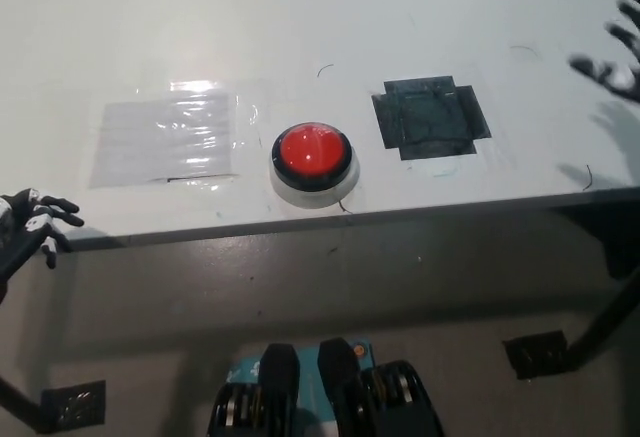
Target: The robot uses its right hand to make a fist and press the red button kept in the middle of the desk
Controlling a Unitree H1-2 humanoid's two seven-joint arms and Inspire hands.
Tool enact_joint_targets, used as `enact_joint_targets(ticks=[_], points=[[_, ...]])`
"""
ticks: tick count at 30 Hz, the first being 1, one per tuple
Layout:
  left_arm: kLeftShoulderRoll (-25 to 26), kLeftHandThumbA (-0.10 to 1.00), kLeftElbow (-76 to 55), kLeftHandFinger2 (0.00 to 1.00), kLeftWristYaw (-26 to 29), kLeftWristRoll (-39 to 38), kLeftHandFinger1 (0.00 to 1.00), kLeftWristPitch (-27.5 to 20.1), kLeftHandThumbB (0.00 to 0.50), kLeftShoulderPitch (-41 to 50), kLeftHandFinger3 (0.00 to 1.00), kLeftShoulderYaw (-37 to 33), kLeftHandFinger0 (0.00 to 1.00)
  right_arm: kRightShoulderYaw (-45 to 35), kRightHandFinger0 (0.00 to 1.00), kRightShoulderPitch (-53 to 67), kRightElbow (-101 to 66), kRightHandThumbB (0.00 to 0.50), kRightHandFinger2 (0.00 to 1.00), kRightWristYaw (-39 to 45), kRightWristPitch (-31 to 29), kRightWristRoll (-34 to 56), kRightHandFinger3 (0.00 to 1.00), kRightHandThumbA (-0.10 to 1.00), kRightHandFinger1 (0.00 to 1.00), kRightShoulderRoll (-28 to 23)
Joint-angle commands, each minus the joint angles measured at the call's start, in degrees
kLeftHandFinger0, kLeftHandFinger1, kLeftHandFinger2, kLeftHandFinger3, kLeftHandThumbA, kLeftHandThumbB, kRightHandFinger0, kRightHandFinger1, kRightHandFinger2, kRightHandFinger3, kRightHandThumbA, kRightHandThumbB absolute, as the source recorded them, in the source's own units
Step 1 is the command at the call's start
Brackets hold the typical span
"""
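One red button (313, 153) mid-desk (400, 17); right hand (618, 52) open, fingers spread.

The left hand (30, 219), beside the near left corner of the desk (330, 17), has black fingers with pale patches on a dark wrist. The right hand (618, 47), over the desk's far right edge, is black, blurred, with slim fingers.

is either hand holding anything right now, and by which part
Nothing is held. The right hand hovers open at the desk's right edge; the left hand rests empty off the left.
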Motion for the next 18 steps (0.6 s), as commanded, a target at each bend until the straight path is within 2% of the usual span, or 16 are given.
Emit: enact_joint_targets(ticks=[1,2,3,4,5,7,8,9,10,11,12,17,18], points=[[1.2,0.51,-0.7,0.44,-1.4,-1.2,0.31,-0.4,0.004,-1.6,0.58,0.4,0.23,2.8,0.75,-11.7,6.6,0.497,0.64,1.2,-5.7,-2.6,0.70,1.00,0.74,1.8],[1.2,0.51,-0.7,0.43,-1.4,-1.2,0.31,-0.4,0.001,-1.6,0.57,0.4,0.22,3.3,0.67,-12.5,7.1,0.500,0.54,1.0,-6.0,-3.1,0.59,1.00,0.65,2.2],[1.2,0.51,-0.7,0.43,-1.5,-1.3,0.30,-0.3,0.000,-1.7,0.57,0.3,0.21,3.8,0.62,-13.1,7.3,0.500,0.48,0.8,-6.5,-3.7,0.53,1.00,0.59,2.7],[1.2,0.51,-0.7,0.41,-1.5,-1.2,0.29,-0.2,0.000,-1.7,0.56,0.2,0.20,5.3,0.52,-15.9,10.2,0.500,0.32,-0.6,-7.9,-5.6,0.28,1.00,0.42,4.5],[1.1,0.51,-1.0,0.41,-1.3,-1.3,0.29,0.4,0.000,-1.7,0.56,0.3,0.19,5.8,0.42,-18.0,12.8,0.500,0.19,-0.7,-9.4,-5.8,0.15,1.00,0.29,5.9],[1.2,0.51,-1.2,0.41,-1.3,-1.2,0.29,0.6,0.000,-1.8,0.56,0.2,0.19,6.0,0.27,-19.1,14.7,0.500,0.05,-0.7,-10.7,-5.9,0.02,1.00,0.12,6.7],[1.1,0.51,-1.3,0.41,-1.2,-1.2,0.28,0.6,0.000,-1.7,0.56,0.2,0.19,6.3,0.14,-20.5,16.2,0.500,0.00,-1.1,-11.1,-6.4,0.00,1.00,0.01,7.8],[1.3,0.51,-1.0,0.42,-1.4,-1.0,0.28,0.3,0.000,-1.7,0.57,0.1,0.20,6.4,0.06,-21.6,17.4,0.500,0.00,-1.6,-10.9,-6.5,0.00,1.00,0.00,8.8],[1.3,0.50,-0.8,0.43,-1.4,-0.9,0.29,-0.2,0.000,-1.7,0.57,0.1,0.21,6.7,0.07,-22.3,17.8,0.500,0.00,-1.7,-11.2,-6.9,0.00,1.00,0.00,9.4],[1.4,0.50,-0.7,0.43,-1.5,-0.9,0.29,-0.5,0.000,-1.7,0.58,0.0,0.21,6.8,0.01,-22.8,18.5,0.500,0.00,-1.8,-11.6,-7.0,0.00,1.00,0.00,10.1],[1.4,0.50,-0.6,0.43,-1.7,-1.0,0.29,-0.7,0.000,-1.7,0.58,0.0,0.21,6.7,0.00,-23.5,19.3,0.500,0.00,-1.9,-11.5,-6.8,0.00,1.00,0.00,10.9],[1.3,0.52,-0.6,0.42,-2.0,-0.7,0.27,-0.8,0.000,-2.0,0.58,-0.2,0.18,6.7,0.00,-26.2,21.0,0.500,0.00,-2.6,-10.7,-6.8,0.00,1.00,0.00,15.0],[1.3,0.52,-0.5,0.41,-2.0,-0.8,0.27,-0.9,0.000,-2.0,0.58,-0.1,0.18,7.3,0.00,-26.6,21.6,0.500,0.00,-2.1,-12.1,-7.4,0.00,1.00,0.00,15.7]])
